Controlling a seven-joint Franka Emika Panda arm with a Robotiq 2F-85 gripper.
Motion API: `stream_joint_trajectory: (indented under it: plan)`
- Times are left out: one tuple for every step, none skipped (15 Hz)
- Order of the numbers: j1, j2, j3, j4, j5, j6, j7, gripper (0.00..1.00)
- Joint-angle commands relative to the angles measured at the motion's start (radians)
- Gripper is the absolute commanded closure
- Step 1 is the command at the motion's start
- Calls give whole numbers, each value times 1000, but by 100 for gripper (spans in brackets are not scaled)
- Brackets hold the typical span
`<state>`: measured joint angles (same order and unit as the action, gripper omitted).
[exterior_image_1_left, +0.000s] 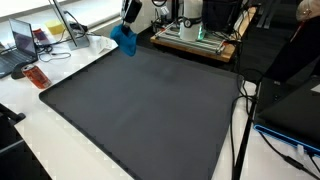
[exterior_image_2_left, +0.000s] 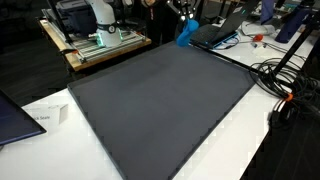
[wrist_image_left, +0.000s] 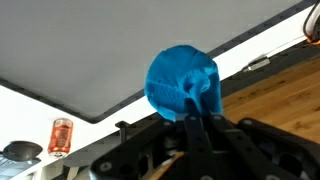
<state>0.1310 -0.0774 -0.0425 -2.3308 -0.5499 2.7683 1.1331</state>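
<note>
Closed jaws pinch a bunched blue cloth (wrist_image_left: 183, 82), held high above the dark mat (exterior_image_1_left: 140, 100) on the bench (exterior_image_1_left: 55, 125). It looks soft, light and floppy, best gripped at a gathered fold.

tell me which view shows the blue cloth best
The wrist view: the blue cloth sits large in the middle, bunched up in the shut gripper. In both exterior views it is only a small blue patch by the edge of the dark mat.
</note>
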Motion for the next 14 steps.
stream_joint_trajectory:
  plan:
    - [-9, -138, 22, -82, -139, -17, 98, 99]
    - [-10, -164, 29, -92, -169, -25, 114, 99]
    - [-10, -191, 37, -102, -192, -32, 125, 99]
    - [-12, -214, 47, -109, -215, -37, 141, 99]
    - [-11, -233, 55, -115, -229, -45, 146, 99]
    - [-12, -250, 62, -118, -239, -55, 149, 99]
    - [-13, -261, 66, -120, -243, -63, 149, 99]
    - [-21, -270, 71, -116, -253, -72, 163, 99]
    - [-19, -278, 69, -118, -248, -74, 157, 99]
    - [-24, -283, 69, -117, -255, -77, 165, 99]
    - [-24, -287, 64, -118, -252, -71, 160, 99]
    - [-38, -291, 71, -114, -274, -67, 179, 99]
    - [-47, -293, 73, -112, -289, -58, 188, 99]
    - [-55, -294, 76, -109, -304, -56, 199, 99]
